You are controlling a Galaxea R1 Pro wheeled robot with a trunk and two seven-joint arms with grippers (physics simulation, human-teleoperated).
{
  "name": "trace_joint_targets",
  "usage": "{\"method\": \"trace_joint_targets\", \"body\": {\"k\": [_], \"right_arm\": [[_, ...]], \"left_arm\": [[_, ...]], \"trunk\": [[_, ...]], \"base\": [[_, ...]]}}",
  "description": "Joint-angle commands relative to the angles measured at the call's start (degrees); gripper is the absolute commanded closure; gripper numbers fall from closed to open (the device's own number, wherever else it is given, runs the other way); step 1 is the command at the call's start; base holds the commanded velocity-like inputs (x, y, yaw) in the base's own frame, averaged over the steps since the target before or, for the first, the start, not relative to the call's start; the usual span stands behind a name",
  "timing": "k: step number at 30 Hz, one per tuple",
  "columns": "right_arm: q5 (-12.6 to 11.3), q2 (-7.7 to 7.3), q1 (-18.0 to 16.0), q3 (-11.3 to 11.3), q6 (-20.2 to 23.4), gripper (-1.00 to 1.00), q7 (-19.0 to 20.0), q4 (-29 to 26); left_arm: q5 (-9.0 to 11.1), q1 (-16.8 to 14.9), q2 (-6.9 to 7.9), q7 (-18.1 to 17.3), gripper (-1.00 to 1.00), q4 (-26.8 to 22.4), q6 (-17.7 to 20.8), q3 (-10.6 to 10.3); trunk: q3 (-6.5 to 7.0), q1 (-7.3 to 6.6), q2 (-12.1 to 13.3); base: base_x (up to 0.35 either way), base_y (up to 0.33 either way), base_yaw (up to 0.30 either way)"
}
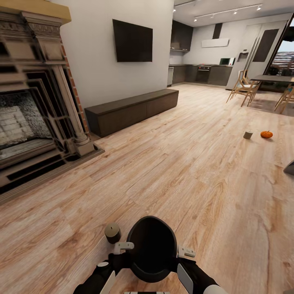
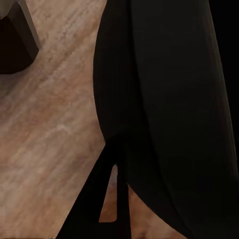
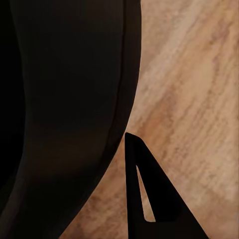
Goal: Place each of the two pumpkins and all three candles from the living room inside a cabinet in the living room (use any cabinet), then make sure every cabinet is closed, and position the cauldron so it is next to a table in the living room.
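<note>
Pale wood floor (image 1: 196,171) runs wide and open from the brick fireplace (image 1: 36,106) to the far kitchen; no writing is legible. Against the wall under the television (image 1: 132,41), the long dark cabinet (image 1: 134,109) sits shut. One pumpkin (image 1: 266,134) lies far right beside a small candle (image 1: 248,134); another candle (image 1: 112,232) stands just left of the black cauldron (image 1: 152,249) between both arms. The cauldron's inside looks dark and I cannot tell what it holds. Each gripper's jaw state cannot be made out.

Glossy black arms (image 1: 196,275), white panels, black triangular fingers (image 3: 154,199)
</note>
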Motion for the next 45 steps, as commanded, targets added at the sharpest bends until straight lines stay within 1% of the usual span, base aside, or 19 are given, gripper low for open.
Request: {"method": "trace_joint_targets", "body": {"k": [1, 26, 35, 45], "right_arm": [[-0.04, 0.04, 0.02, 0.5, 0.29, 1.0, -0.35, -0.16], [-0.04, 0.04, 0.02, 0.5, 0.24, 1.0, -0.28, -0.16], [-0.05, -0.06, 0.02, 0.5, 0.16, 1.0, -0.26, -0.2], [-0.04, -0.21, 0.02, 0.73, -1.05, 1.0, -0.17, -0.63]], "left_arm": [[1.34, 0.01, -0.07, -0.7, 1.0, -0.09, 0.35, -0.46], [1.41, 0.01, -0.08, -0.7, 1.0, -0.09, 0.4, -0.4], [1.44, 0.01, 0.0, -0.7, 1.0, -0.08, 0.4, -0.43], [1.44, 0.01, 0.01, -0.76, 1.0, -0.05, 0.4, -0.39]], "trunk": [[-0.05, -0.01, -0.02], [-0.05, -0.01, -0.02], [1.94, -0.24, 0.1], [4.16, -0.5, 0.24]], "base": [[0.0, 0.0, 0.0], [0.0, 0.0, 0.0], [0.0, 0.0, 0.0], [0.0, 0.0, 0.0]]}}
